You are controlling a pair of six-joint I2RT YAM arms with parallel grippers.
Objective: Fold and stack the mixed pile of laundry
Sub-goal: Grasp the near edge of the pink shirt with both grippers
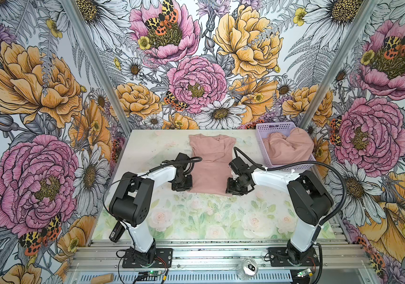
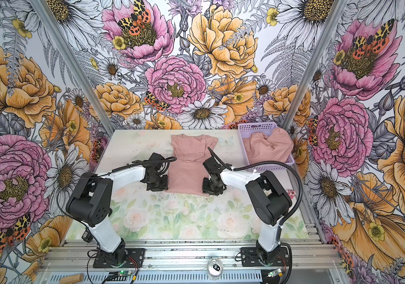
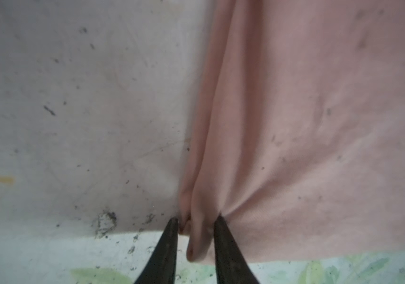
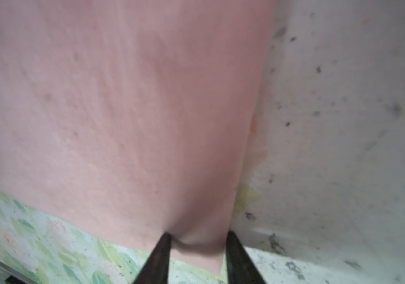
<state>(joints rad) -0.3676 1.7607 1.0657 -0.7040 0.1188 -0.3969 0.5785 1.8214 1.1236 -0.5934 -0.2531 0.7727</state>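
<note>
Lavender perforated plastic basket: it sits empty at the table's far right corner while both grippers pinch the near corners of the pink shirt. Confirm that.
Wrong on one count: the lavender perforated plastic basket is not empty. Both top views show crumpled pink cloth heaped inside it. The rest holds: the left gripper and right gripper each pinch a near corner of the flat dusty-pink shirt, as the wrist views show.

A dusty-pink T-shirt [image 1: 210, 162] lies flat and partly folded, plain side up, left of the lavender basket [image 1: 261, 143]; its near corners are bunched. More crumpled pink cloth [image 1: 288, 145] is heaped inside that basket.
</note>
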